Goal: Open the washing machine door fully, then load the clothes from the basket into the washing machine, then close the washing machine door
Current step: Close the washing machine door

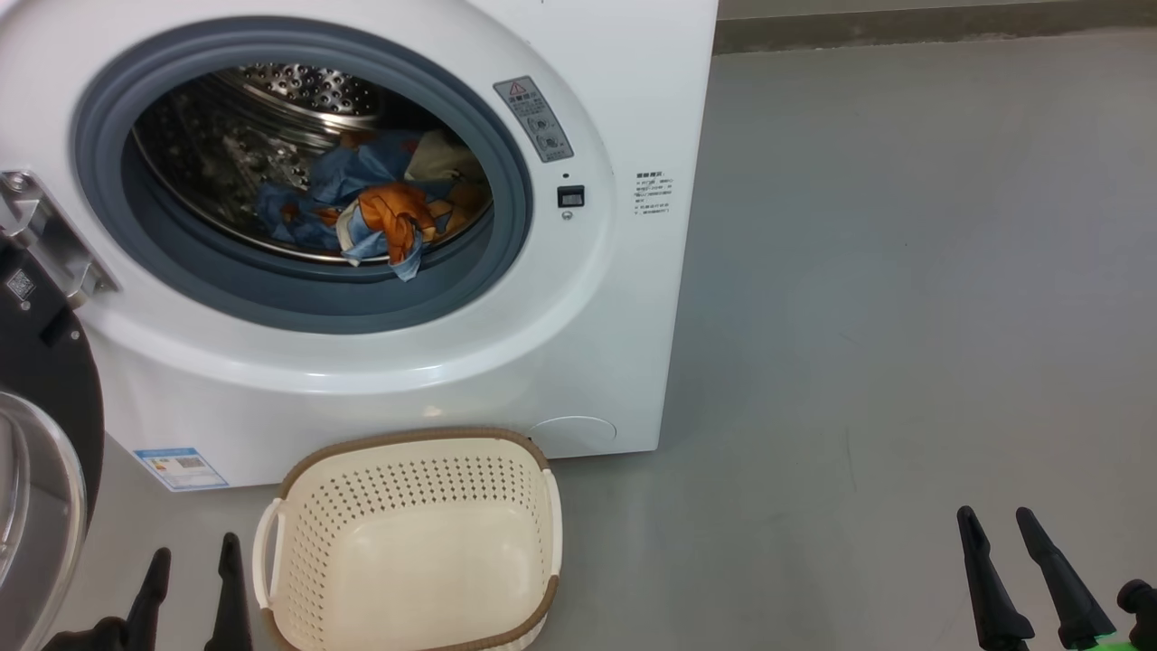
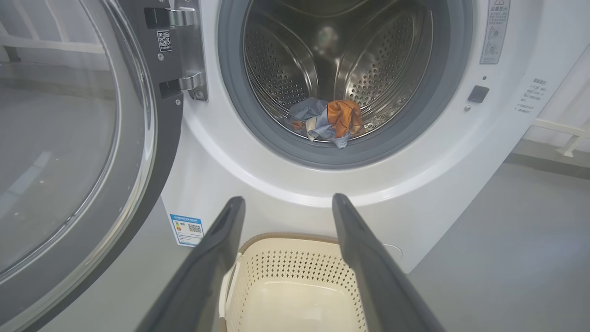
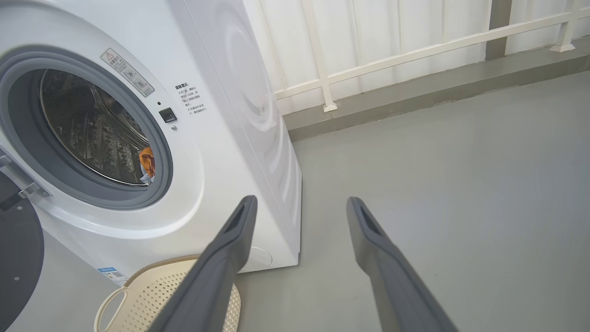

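Several clothes [image 1: 384, 212] lie in the drum [image 1: 298, 90] — washing machine door [image 1: 50, 380] open.

The washing machine door [image 2: 69, 152] stands wide open, with the clothes [image 2: 328, 121] inside the drum [image 2: 281, 64].
The left gripper [image 2: 288, 199] holds its two dark fingers spread apart near the basket [image 2: 295, 260], which stands on the grey floor [image 2: 498, 240] just before the washing machine [image 2: 207, 175]. The clothes — blue, cream and orange — lie bunched at the drum's front edge, behind the grey-blue rubber ring [image 2: 232, 92]; the door hangs at the left on its hinge [image 2: 189, 50].
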{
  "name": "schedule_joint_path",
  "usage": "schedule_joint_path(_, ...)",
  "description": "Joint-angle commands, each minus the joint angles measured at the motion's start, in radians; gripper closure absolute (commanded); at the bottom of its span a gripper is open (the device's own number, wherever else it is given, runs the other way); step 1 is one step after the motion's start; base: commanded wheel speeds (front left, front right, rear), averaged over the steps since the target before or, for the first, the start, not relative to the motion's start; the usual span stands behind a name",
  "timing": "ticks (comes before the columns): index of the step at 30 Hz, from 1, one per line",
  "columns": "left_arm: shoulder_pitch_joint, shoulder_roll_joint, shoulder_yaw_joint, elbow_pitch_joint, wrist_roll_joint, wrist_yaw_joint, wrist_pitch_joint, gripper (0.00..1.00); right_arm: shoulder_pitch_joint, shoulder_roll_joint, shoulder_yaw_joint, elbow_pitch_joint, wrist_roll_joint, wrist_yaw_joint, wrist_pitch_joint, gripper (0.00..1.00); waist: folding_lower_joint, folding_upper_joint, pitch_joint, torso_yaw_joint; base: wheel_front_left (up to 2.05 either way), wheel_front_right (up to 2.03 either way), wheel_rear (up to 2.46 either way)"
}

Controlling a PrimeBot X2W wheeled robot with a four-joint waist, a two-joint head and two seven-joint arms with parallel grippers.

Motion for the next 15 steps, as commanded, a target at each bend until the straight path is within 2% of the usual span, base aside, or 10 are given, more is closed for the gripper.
schedule_joint_path(1, -0.037, 0.013, 0.032, -0.029, -0.006, -0.002, -0.006, 0.00, -0.021, -0.019, 0.015, -0.024, -0.007, 0.002, -0.005, 0.00, 0.0000, -0.0001, 0.000, 0.000, 0.00, 0.00, 0.00)
schedule_joint_path(9, -0.035, 0.014, 0.039, -0.025, 0.000, -0.002, -0.006, 0.00, -0.023, -0.019, 0.015, -0.025, -0.009, 0.002, -0.005, 0.00, 0.0000, -0.0001, 0.003, 0.001, -0.13, 0.13, 0.00)
schedule_joint_path(15, -0.036, 0.013, 0.031, -0.035, -0.008, -0.002, -0.006, 0.00, -0.023, -0.019, 0.013, -0.026, -0.010, 0.002, -0.005, 0.00, 0.0000, -0.0001, 0.005, 0.000, -0.95, 0.95, 0.00)
